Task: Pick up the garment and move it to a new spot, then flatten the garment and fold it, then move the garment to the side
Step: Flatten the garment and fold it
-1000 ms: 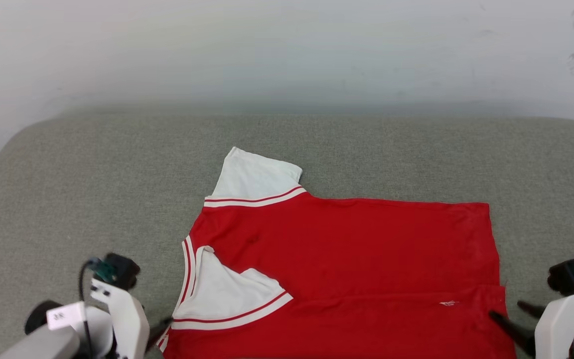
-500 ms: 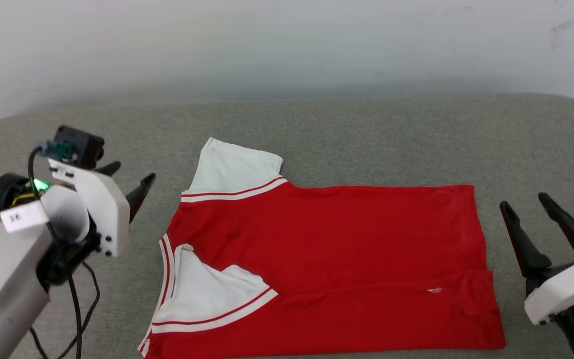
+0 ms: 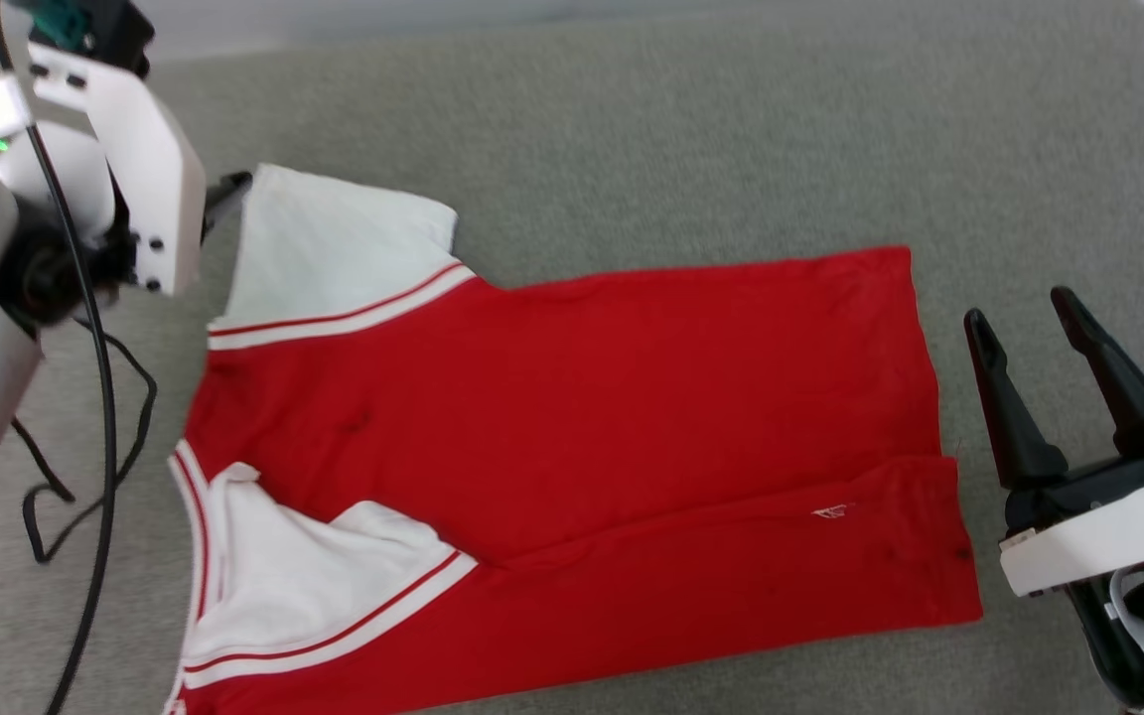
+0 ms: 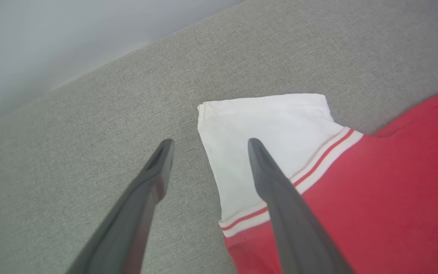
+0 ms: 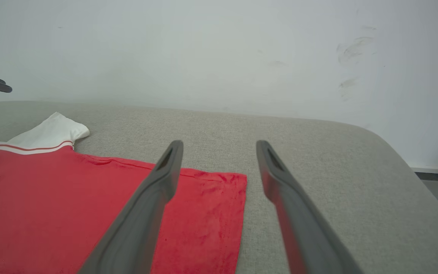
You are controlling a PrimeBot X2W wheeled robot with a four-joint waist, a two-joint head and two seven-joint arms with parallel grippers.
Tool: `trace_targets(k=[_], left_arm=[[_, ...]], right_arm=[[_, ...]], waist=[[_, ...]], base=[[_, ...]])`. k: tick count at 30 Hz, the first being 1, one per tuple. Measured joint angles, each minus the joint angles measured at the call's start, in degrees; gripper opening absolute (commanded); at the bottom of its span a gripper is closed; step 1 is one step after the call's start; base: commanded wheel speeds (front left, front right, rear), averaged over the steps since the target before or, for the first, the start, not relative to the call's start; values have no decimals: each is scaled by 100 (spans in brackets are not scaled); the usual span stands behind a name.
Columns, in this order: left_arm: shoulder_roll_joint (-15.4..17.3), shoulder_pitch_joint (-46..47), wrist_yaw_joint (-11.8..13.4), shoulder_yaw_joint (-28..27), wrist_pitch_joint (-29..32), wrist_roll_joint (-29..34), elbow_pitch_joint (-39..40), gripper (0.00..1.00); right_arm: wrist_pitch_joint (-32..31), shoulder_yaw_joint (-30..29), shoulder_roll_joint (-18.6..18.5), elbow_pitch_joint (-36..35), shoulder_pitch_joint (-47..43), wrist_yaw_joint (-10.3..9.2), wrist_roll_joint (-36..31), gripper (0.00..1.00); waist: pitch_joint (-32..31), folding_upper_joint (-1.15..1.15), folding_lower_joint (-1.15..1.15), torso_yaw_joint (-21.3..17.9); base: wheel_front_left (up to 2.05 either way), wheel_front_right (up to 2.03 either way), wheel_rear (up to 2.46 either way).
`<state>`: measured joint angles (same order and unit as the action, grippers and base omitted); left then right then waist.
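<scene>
the garment [image 3: 572,427] lies flat on the grey cushion [image 3: 632,129], with its red body across the middle and the far sleeve [image 3: 334,248] at the left. the left gripper [image 4: 210,142] is at this sleeve's left edge with its fingers spread. the right gripper [image 3: 1019,306] is also spread and empty, just right of the hem [image 3: 929,397].

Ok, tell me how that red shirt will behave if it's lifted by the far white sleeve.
The garment lies flat with soft creases and its near side folded over, so it is probably limp and would drape from the far white sleeve. It looks thin, so likely light. On the grey woven cushion it may drag rather than slide freely.
</scene>
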<state>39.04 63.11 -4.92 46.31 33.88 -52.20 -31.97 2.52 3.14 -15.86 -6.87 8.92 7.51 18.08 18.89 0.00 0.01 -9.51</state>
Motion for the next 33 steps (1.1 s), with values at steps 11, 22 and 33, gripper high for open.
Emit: trace_targets(k=[11,22,33], left_arm=[[-64,999,-91,280,1026,163,-632,100],[-165,1023,-214,524,1088,0,-749,0],[-359,841,-248,876,-75,193,-407,0]], right_arm=[[152,70,85,-114,374,1,-18,100],[216,30,-20,1,580,0,3,100],[-1561,318,-1270,79,1473,0,590,100]], waist=[[1094,0,1,-413],[1278,0,0,-431],[731,0,-1,-58]], base=[[0,0,0],[0,0,0],[0,0,0]])
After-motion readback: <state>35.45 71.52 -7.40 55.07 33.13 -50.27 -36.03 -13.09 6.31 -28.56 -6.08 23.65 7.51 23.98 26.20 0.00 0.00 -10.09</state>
